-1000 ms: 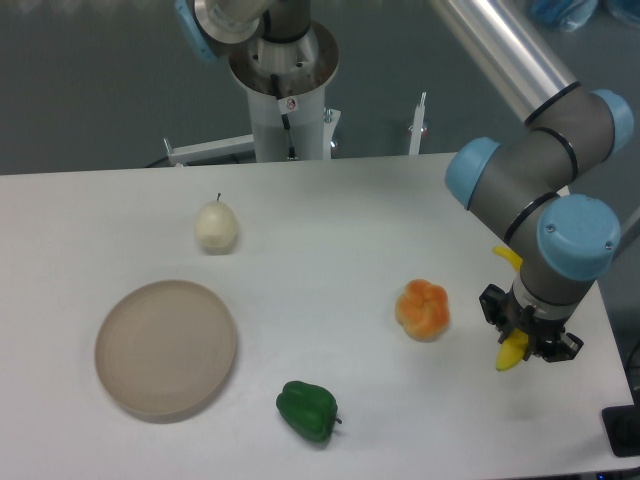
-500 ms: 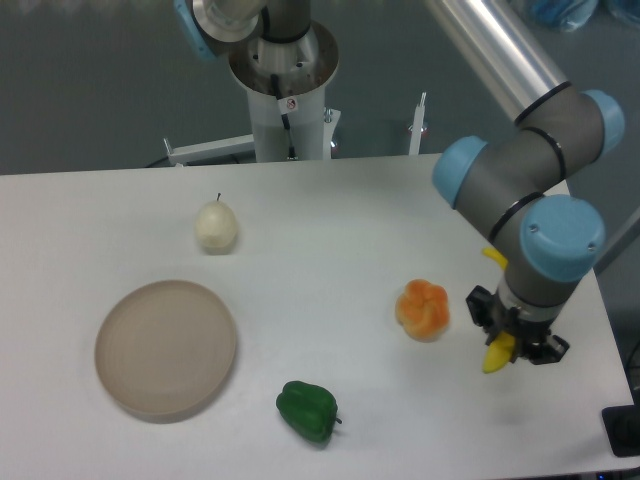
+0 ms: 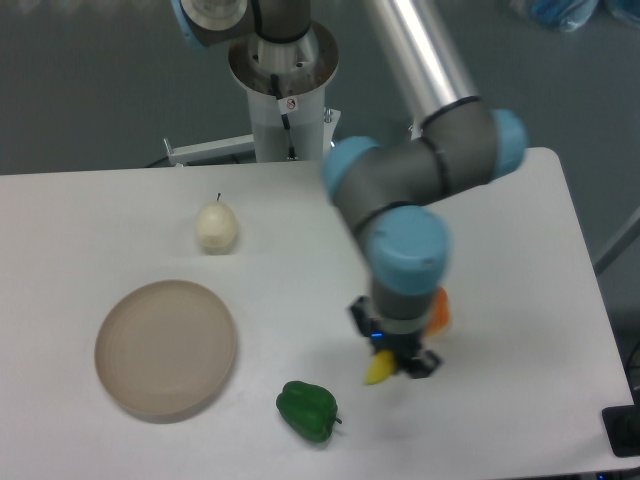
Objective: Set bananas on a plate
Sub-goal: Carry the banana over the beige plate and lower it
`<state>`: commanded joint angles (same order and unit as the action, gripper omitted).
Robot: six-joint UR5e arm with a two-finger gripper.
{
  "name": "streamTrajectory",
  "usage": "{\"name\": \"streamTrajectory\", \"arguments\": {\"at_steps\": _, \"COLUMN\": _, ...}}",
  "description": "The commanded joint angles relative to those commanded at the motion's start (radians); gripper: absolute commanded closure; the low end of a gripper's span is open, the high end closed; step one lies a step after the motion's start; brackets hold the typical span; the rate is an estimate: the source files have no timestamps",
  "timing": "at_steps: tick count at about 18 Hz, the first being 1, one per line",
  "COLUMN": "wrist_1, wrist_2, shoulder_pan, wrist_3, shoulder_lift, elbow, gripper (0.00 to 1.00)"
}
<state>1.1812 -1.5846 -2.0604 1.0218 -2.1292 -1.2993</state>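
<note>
So the gripper [image 3: 392, 352] has its fingers clamped on the banana [image 3: 378, 370], and only the front yellow tip pokes out underneath, the rest is hidden by the wrist. From what shows, the banana's long axis runs roughly level, with the visible end pointing to the front and a bit to the left, over the surface [image 3: 120, 215]. It's held above the surface well to the right of the plate [image 3: 166, 347], which sits bare. The green pepper [image 3: 307, 409] lies between the plate and the banana, closer to the banana and slightly lower in view. An orange fruit [image 3: 437, 312] peeks out just behind the arm, and the pale pear [image 3: 216, 227] is up beyond the plate.
</note>
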Motion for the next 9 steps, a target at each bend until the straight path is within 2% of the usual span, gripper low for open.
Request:
{"name": "streamTrajectory", "arguments": {"at_steps": 3, "wrist_1": -0.002, "wrist_2": -0.002, "shoulder_pan": 0.081, "wrist_3": -0.060, "shoulder_lift": -0.015, "elbow": -0.006, "gripper": 0.80}}
{"name": "streamTrajectory", "arguments": {"at_steps": 6, "wrist_1": 0.000, "wrist_2": 0.001, "shoulder_pan": 0.135, "wrist_3": -0.063, "shoulder_lift": -0.014, "elbow": -0.031, "gripper": 0.77}}
{"name": "streamTrajectory", "arguments": {"at_steps": 9, "wrist_1": 0.003, "wrist_2": 0.000, "shoulder_pan": 0.160, "wrist_3": -0.074, "shoulder_lift": -0.021, "elbow": -0.035, "gripper": 0.76}}
